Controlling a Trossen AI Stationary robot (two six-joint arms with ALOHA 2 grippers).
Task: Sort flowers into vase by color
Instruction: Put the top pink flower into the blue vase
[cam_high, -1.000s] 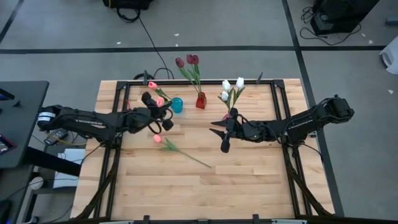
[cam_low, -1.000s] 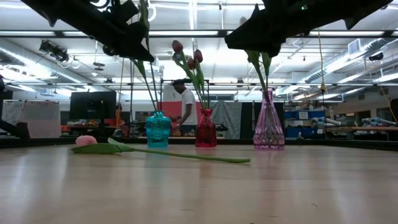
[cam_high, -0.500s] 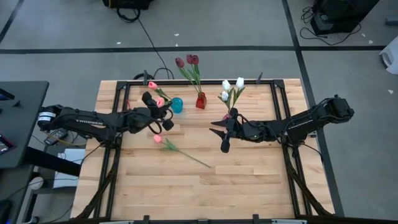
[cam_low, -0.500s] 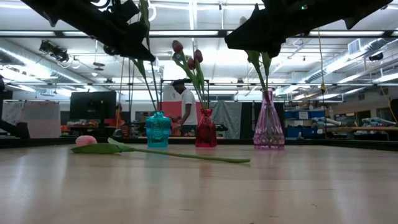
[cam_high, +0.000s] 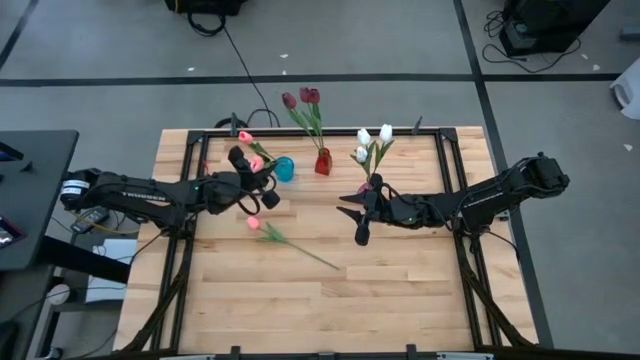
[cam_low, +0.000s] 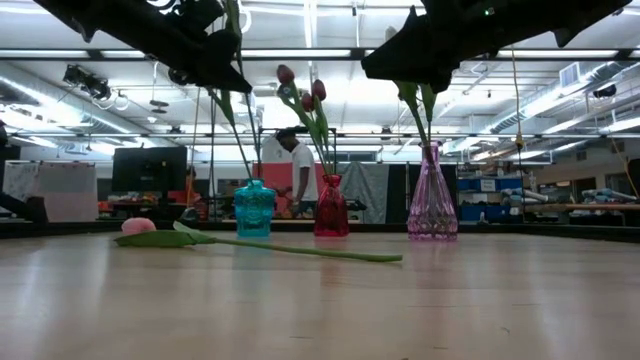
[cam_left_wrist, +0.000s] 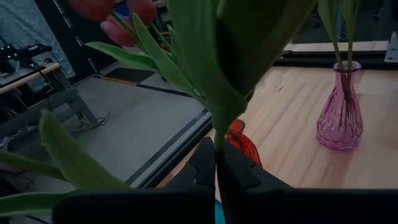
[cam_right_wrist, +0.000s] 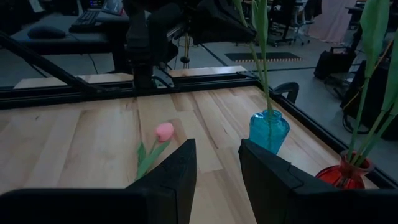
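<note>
Left gripper (cam_high: 262, 186): its fingers are closed on the stem of a pink tulip (cam_high: 257, 163), just beside the blue vase (cam_high: 285, 168); in the left wrist view the green stem comes up from between the two pressed fingers.
Reason for this hold: the grip is high on the stem, probably so that the stem end can be led into the narrow mouth of the blue vase, where one pink tulip seems to stand.
Left arm pose: stretched almost flat from the left edge of the table (cam_high: 400, 290), the wrist raised above the board.
Right gripper (cam_high: 352, 218): fingers parted and holding nothing; it hovers near the middle of the table, in front of the purple vase (cam_low: 432, 205).
Sorted flowers: dark red tulips (cam_high: 301, 98) in the red vase (cam_high: 322, 162), white tulips (cam_high: 374, 135) in the purple vase.
Remaining flower: one pink tulip on the table (cam_high: 254, 223), its stem pointing mostly to the right and slightly toward the front.
Judgement: the task is near its end.
</note>
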